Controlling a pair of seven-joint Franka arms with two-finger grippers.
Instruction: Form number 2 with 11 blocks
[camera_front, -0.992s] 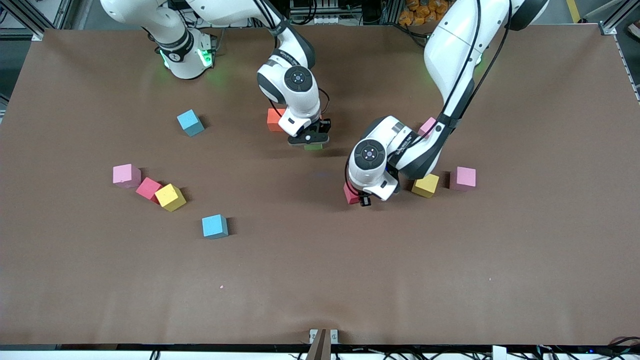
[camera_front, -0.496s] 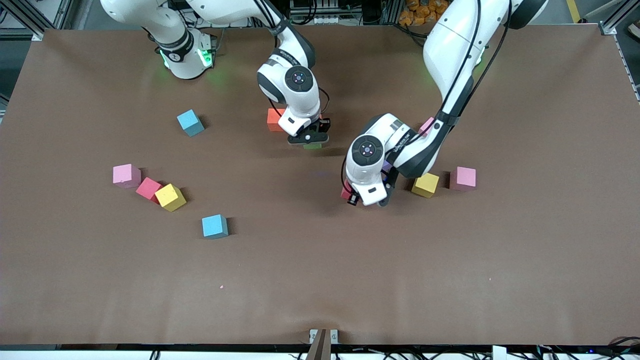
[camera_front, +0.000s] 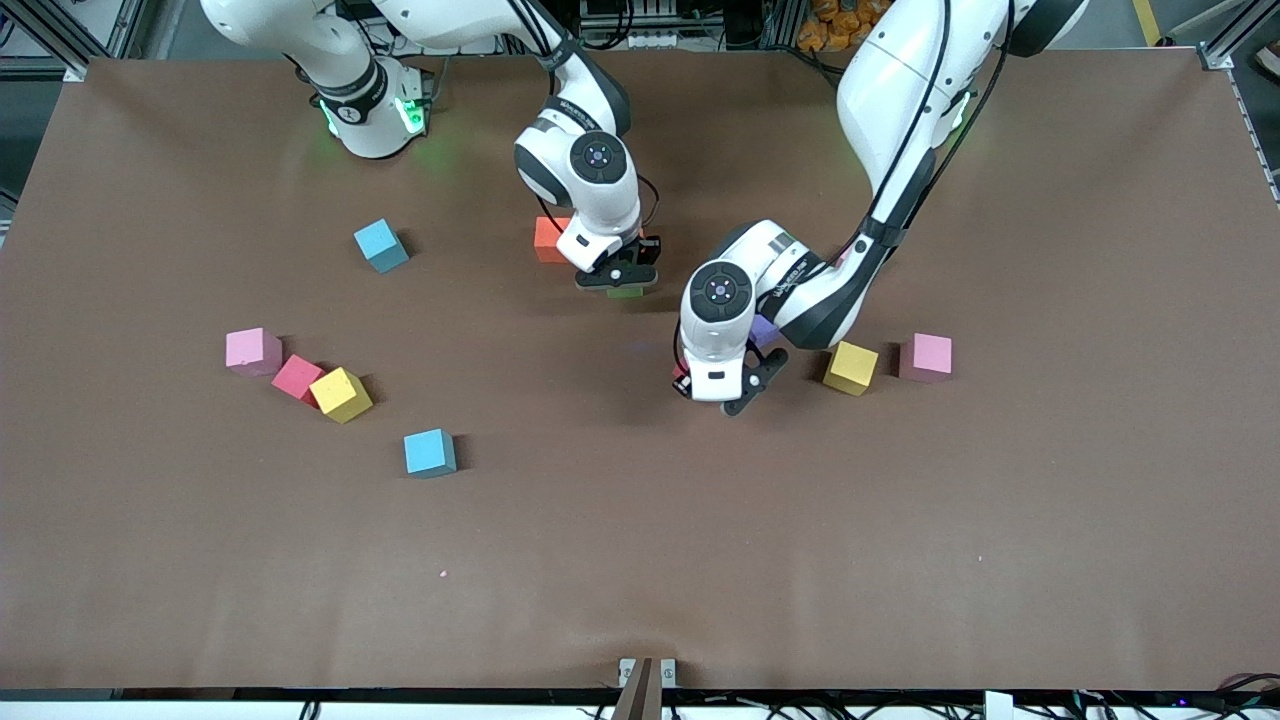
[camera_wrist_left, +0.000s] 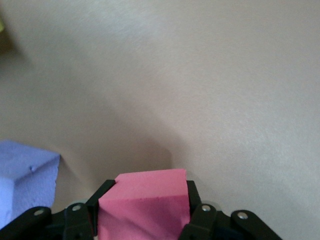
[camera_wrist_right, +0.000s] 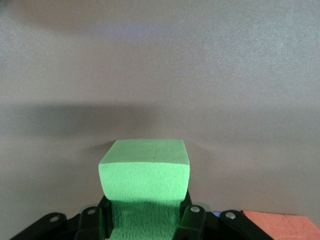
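You get even, bright overhead light on the brown table (camera_front: 900, 560); the cubes on the left drop short, soft shadows toward three o'clock. Green glow tints the right arm's base (camera_front: 375, 115) at eleven o'clock. Both wrist views look pale and washed, softly focused.

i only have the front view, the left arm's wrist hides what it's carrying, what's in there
Observer: The left gripper is shut on a red block, one finger on each side of it.
Operator: and the right one, i just see a green sliver under it
Observer: The right gripper is shut on a green block, which sticks out past the fingers.
Operator: anything close to the red one i can't see properly
Observer: A purple block sits on the table right beside it; in your view only a corner shows under the left arm.
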